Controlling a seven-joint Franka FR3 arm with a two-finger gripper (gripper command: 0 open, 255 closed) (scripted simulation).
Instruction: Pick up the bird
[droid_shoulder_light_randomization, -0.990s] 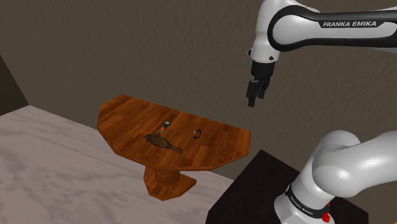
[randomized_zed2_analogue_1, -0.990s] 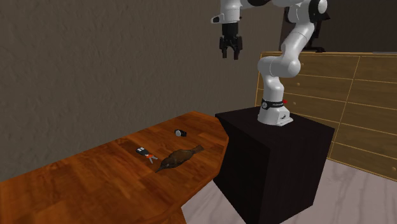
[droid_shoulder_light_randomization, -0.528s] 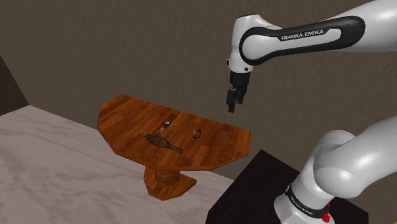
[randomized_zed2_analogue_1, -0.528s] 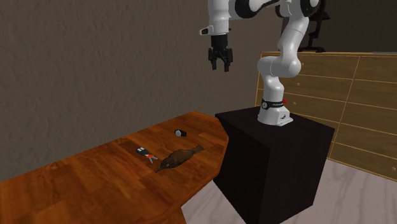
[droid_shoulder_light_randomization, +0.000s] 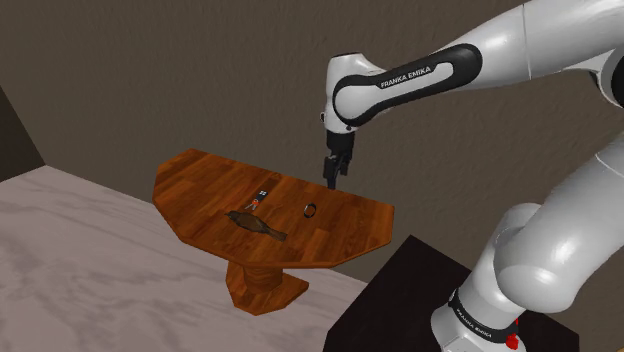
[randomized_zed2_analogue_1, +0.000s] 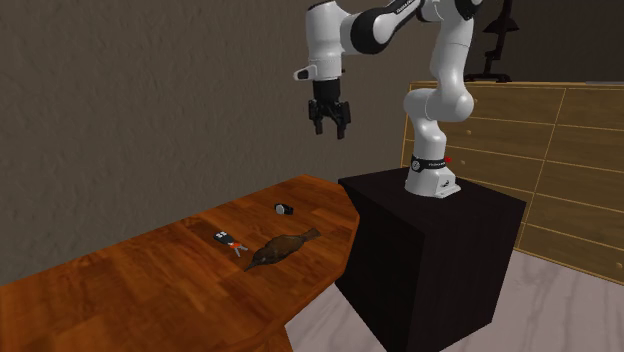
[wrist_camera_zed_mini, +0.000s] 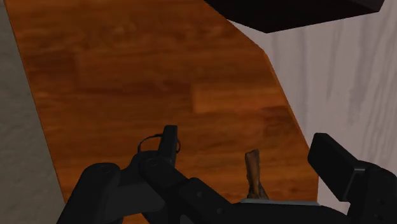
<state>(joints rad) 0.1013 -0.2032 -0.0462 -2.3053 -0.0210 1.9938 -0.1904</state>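
Hand (randomized_zed2_analogue_1: 329, 131) open, high above counter (droid_shoulder_light_randomization: 345, 240). Bird (droid_shoulder_light_randomization: 256, 224) flat mid-counter, well apart from hand. Risk of scraping counter or snagging small item (droid_shoulder_light_randomization: 259, 201) just beside bird, given so low, thin a body.

The bird (droid_shoulder_light_randomization: 256, 224) is small and dark brown, with a fat body and a thin tail. It lies flat on the brown wooden desk (droid_shoulder_light_randomization: 200, 180), not standing up. It is near the middle of the desk top. In the second exterior view its tail points up and right, and its head points down and left, toward the desk's near edge.
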